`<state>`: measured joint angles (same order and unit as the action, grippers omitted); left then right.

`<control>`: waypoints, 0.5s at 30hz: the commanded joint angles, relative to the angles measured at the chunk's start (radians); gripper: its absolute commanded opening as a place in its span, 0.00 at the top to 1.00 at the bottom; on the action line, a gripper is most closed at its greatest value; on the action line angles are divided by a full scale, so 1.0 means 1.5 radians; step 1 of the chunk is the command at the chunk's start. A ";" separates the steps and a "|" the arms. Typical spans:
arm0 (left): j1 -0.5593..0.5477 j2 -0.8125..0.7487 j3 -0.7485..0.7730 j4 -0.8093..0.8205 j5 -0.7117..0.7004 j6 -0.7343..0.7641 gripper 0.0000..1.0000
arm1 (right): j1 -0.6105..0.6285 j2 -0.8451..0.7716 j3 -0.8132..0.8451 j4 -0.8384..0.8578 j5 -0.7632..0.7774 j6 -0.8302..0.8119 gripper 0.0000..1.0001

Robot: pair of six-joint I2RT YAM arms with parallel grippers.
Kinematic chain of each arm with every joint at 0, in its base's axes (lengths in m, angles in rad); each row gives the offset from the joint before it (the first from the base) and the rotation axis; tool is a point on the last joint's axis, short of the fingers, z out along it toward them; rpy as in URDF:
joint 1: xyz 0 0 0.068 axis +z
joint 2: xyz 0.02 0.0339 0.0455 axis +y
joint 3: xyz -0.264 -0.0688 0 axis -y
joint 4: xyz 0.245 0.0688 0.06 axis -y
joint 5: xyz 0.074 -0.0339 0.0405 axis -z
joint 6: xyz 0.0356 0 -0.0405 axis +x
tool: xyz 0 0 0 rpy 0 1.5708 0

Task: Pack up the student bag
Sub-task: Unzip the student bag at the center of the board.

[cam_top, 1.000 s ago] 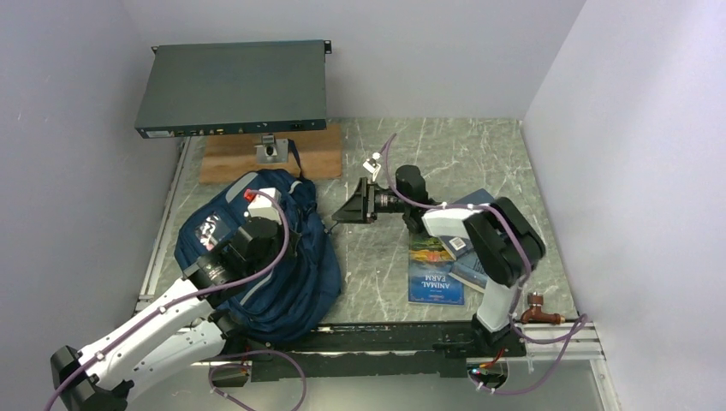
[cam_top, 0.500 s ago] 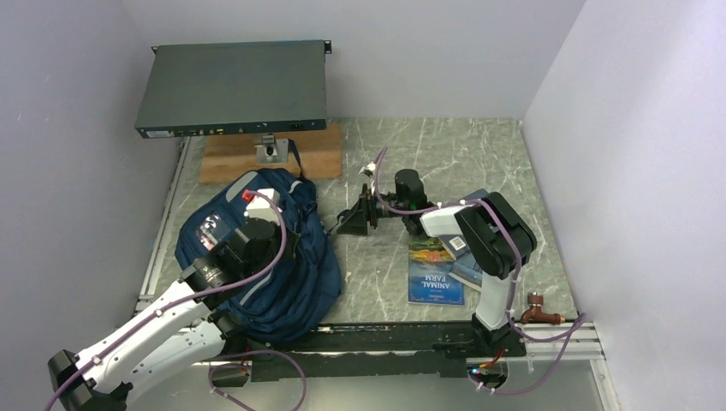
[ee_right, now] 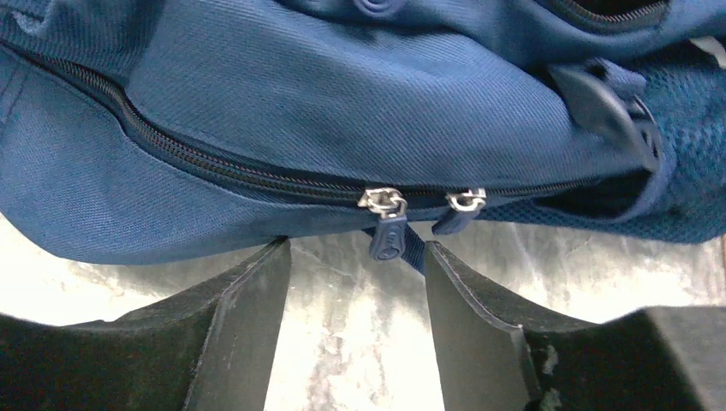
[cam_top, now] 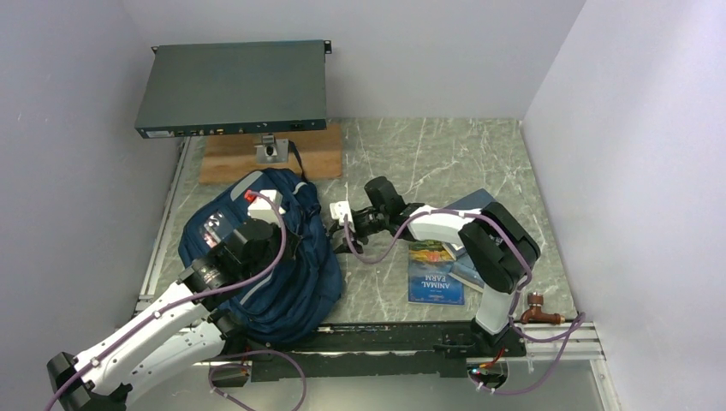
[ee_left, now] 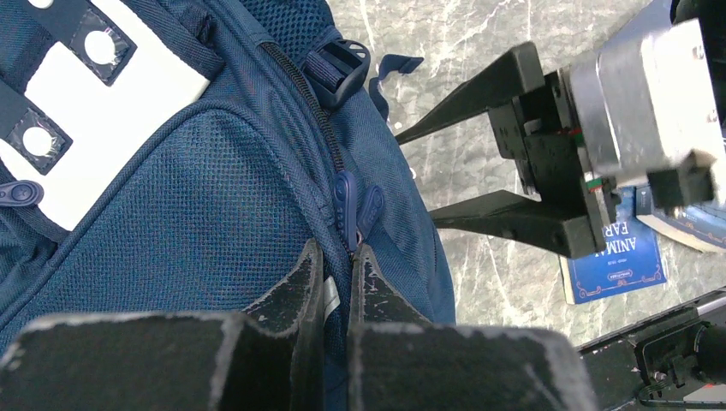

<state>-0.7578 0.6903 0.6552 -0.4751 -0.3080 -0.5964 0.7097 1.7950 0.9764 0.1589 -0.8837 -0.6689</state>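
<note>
The student bag (cam_top: 291, 287) is a navy backpack lying at the left of the table. My left gripper (cam_top: 289, 229) rests on top of it. In the left wrist view it (ee_left: 336, 257) is shut on a fold of bag fabric (ee_left: 197, 188) along the zipper, just below two blue zipper pulls (ee_left: 347, 201). My right gripper (cam_top: 336, 238) is at the bag's right edge, low over the table. In the right wrist view it (ee_right: 355, 248) is open, with a zipper pull tab (ee_right: 388, 235) of the bag (ee_right: 342, 94) hanging between its fingertips, untouched. It also shows open in the left wrist view (ee_left: 479, 167).
A blue "Animal Farm" book (cam_top: 435, 272) and a second dark book (cam_top: 473, 205) lie right of the bag. A flat dark grey device (cam_top: 233, 86) stands on a wooden board (cam_top: 231, 158) at the back left. A copper fitting (cam_top: 538, 306) sits near the front right edge.
My right gripper has swung left and down from mid-table to the bag's right edge. My left gripper has stayed on the bag.
</note>
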 commanded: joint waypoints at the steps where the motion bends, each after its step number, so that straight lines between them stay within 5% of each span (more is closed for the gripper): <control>1: 0.000 -0.026 0.035 0.084 0.010 0.039 1.00 | 0.016 -0.023 0.024 -0.013 0.027 -0.135 0.42; 10: -0.001 -0.033 0.025 0.087 0.014 0.035 1.00 | 0.025 -0.019 0.018 0.050 0.049 -0.079 0.55; 15: -0.001 -0.035 0.022 0.084 0.011 0.037 1.00 | 0.029 -0.019 0.017 0.070 0.052 -0.046 0.54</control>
<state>-0.7578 0.6712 0.6552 -0.4778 -0.3008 -0.5869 0.7448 1.7947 0.9810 0.1932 -0.8036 -0.7616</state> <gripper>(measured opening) 0.091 0.452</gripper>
